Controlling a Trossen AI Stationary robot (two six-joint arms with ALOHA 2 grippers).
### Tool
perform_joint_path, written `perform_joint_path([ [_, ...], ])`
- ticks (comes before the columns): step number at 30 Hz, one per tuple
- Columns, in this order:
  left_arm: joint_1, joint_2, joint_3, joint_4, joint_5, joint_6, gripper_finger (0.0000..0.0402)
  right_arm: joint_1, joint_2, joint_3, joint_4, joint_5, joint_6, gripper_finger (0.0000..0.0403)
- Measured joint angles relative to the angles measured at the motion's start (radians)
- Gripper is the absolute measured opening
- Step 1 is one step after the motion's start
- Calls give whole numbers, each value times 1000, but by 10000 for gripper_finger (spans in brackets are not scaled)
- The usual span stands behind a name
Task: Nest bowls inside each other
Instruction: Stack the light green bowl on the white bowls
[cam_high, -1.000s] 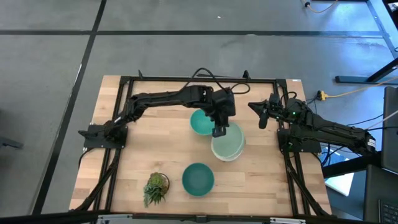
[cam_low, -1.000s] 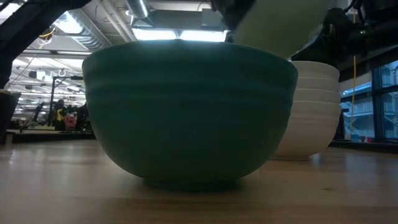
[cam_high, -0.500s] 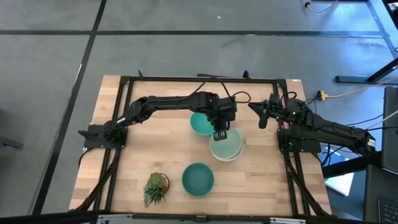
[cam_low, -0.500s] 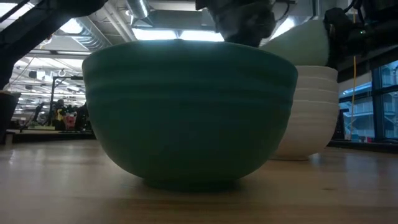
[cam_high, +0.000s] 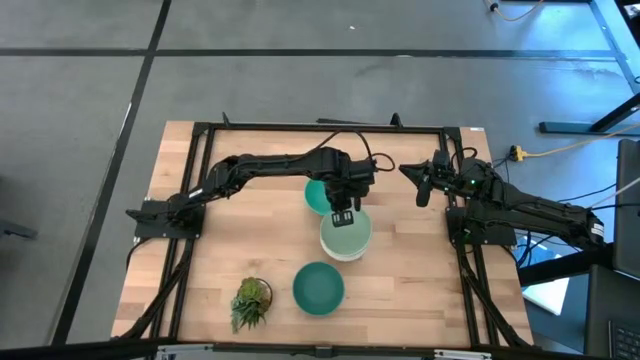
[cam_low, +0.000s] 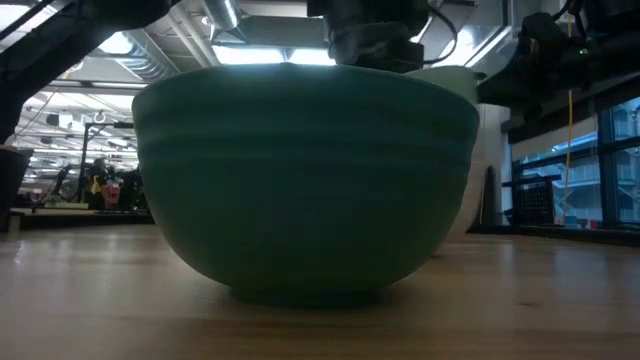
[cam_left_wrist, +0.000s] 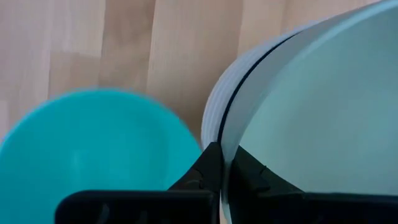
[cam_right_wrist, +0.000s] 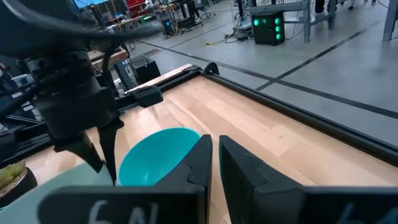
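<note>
Near mid-surface I'm seeing the left tool pinching the rim of the pale mint bowl, one finger inside, one outside. That bowl is sitting nested on the white stack, and the whole stack is now sliding left versus half a second ago, ending just beside the light teal bowl, rims close. Darker teal bowl is sitting alone nearer the front, potted plant beside it on the wooden surface. Right tool is hanging unmoved by the right edge, fingers near together, holding nothing.
</note>
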Motion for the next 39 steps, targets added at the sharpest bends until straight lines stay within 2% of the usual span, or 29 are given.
perform_joint_path([
  [19,-9,-5,-16,-228,-43,10,2,0,0,0,0,0,-2,32],
  [27,-8,3,-21,-206,-49,38,49,0,0,0,0,1,-4,32],
  [39,-22,3,-21,-199,-72,96,90,0,0,0,0,1,-4,32],
])
